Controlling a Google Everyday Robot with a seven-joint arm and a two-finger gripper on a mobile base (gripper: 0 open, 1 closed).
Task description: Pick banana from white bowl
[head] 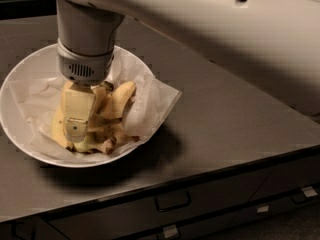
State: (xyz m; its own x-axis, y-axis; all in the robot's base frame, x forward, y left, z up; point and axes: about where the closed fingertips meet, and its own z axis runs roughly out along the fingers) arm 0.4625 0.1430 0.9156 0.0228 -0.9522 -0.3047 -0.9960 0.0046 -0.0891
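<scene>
**Gripper low over the bowl, hold unclear**

The banana (119,98) is pale yellow and curved. It lies in the white bowl (15,79), to the right of the gripper (80,134). The gripper hovers just above the fruit, with the wrist housing (85,39) above it. Whether it is closed on anything, I cannot tell.

Risks, as I judge them:
- A lift may take the wrong piece, as more yellow fruit (59,130) is packed at its left.
- A curved skin may slip from a poor hold.
- The crumpled paper liner (150,101) may snag, come up and tip the bowl.

The bowl holds the liner, which spills over the right rim, the banana, the other fruit, and brownish stem ends (107,145) at the front. It stands on a grey counter (230,124) with drawers (172,201) below.
</scene>
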